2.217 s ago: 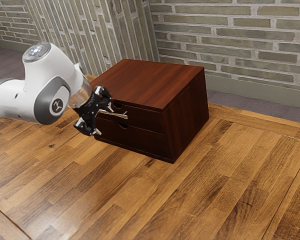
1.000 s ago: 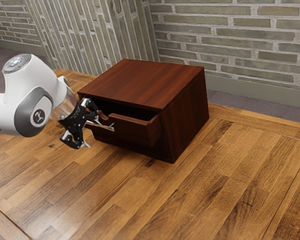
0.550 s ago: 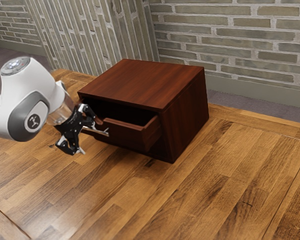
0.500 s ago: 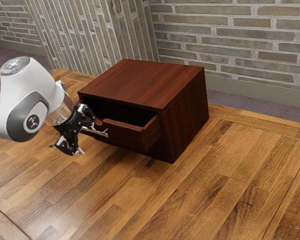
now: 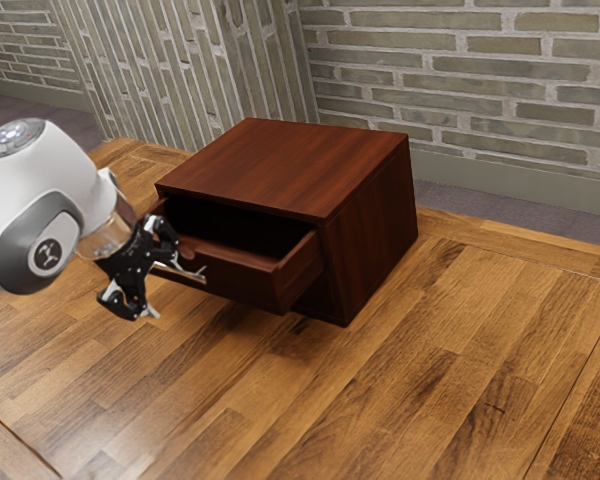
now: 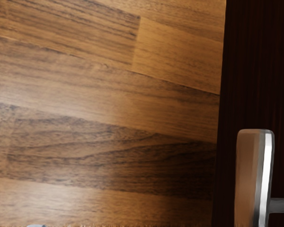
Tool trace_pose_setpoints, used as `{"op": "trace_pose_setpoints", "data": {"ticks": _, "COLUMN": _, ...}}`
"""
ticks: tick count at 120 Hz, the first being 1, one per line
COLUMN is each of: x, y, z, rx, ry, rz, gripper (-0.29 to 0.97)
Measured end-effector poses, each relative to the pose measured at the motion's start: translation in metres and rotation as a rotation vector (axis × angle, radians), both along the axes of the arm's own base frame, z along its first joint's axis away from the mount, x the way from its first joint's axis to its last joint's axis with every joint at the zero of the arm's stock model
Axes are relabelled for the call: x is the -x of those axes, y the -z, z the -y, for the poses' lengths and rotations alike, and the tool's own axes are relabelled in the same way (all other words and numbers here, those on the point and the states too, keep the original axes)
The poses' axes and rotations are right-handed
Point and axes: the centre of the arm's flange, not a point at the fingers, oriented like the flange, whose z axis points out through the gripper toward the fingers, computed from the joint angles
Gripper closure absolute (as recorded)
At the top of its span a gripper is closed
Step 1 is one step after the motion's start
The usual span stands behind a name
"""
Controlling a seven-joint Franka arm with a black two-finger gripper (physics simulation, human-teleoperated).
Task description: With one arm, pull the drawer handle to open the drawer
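Midway through the pull, by the look of it. Upper drawer (image 5: 242,272) of the dark wooden cabinet (image 5: 310,165) standing well out of its opening, left of centre in the exterior view, with a dark hollow showing behind the front panel and beneath the cabinet top. Silver handle (image 5: 185,271) on the panel's outer face, toward the frame's left. Black gripper (image 5: 163,262) right against it, carried by the white arm (image 5: 35,215) that enters from the left edge. Cannot tell whether clenched on the bar, hooked behind it or loose, since hand and bar overlap as one dark shape there. In the wrist view, handle (image 6: 253,179) at the lower right of the frame, a rounded metal end with a short stem running off to the right, set against the dark drawer front (image 6: 255,61) along the right edge. Wooden planks of the table (image 6: 109,94) across everything else. Judged as largely open already, though perhaps not to full travel. Next move, if more opening is wanted: a straight draw toward the exterior view's lower left, along the drawer's own slide line, level and without twisting, so as not to slip off the bar's end or jam the drawer in its runners. Otherwise a release and a retreat away from the panel.
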Motion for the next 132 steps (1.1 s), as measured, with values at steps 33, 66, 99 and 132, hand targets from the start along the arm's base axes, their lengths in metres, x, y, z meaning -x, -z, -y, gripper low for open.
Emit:
{"op": "trace_pose_setpoints", "data": {"ticks": 33, "x": 0.013, "y": -0.008, "z": 0.003, "rx": 0.01, "ry": -0.011, "rz": 0.01, "gripper": 0.19}}
{"op": "trace_pose_setpoints", "data": {"ticks": 66, "x": 0.029, "y": -0.012, "z": 0.007, "rx": 0.014, "ry": -0.021, "rz": 0.009, "gripper": 0.2}}
{"op": "trace_pose_setpoints", "data": {"ticks": 99, "x": 0.042, "y": -0.013, "z": 0.01, "rx": 0.011, "ry": -0.038, "rz": -0.004, "gripper": 0.2}}
{"op": "trace_pose_setpoints", "data": {"ticks": 132, "x": 0.052, "y": -0.02, "z": 0.015, "rx": 0.009, "ry": -0.057, "rz": -0.009, "gripper": 0.2}}
